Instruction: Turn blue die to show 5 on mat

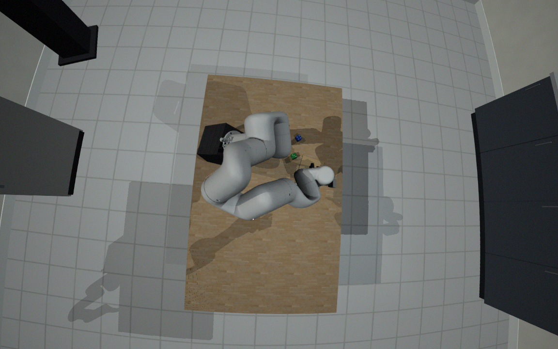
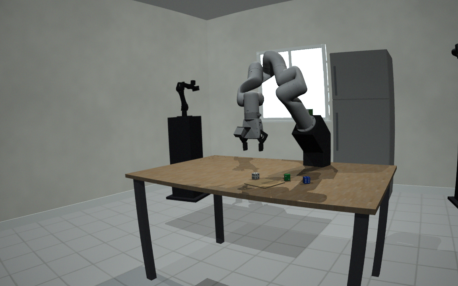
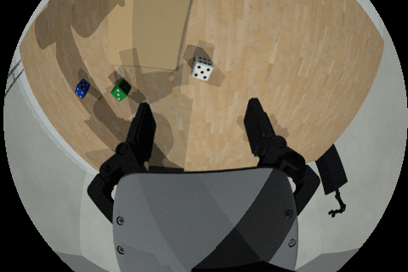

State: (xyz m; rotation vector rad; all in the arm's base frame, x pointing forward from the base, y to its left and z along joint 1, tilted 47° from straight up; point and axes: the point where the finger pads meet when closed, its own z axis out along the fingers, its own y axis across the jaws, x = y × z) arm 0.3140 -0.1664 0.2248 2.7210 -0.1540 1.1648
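Note:
The blue die (image 1: 298, 137) (image 2: 306, 180) (image 3: 82, 88) lies on the table, off the mat. Its top number is too small to tell surely. The tan mat (image 2: 264, 184) (image 3: 159, 30) lies flat on the table with no die on it; in the top view the arm hides part of it. The green die (image 1: 294, 155) (image 2: 286, 176) (image 3: 121, 89) lies between the blue die and the white die, close to the mat. The white die (image 2: 255, 175) (image 3: 202, 68) lies beside another mat edge. My gripper (image 2: 253, 147) (image 3: 199, 108) is open and empty, high above the table.
The wooden table (image 1: 263, 269) (image 2: 195, 170) (image 3: 272, 64) carries the dice, the mat and the black arm base (image 1: 211, 143) (image 2: 316, 142). The arm (image 1: 246, 169) (image 2: 291, 85) reaches over the table and casts shadows across the blue and green dice.

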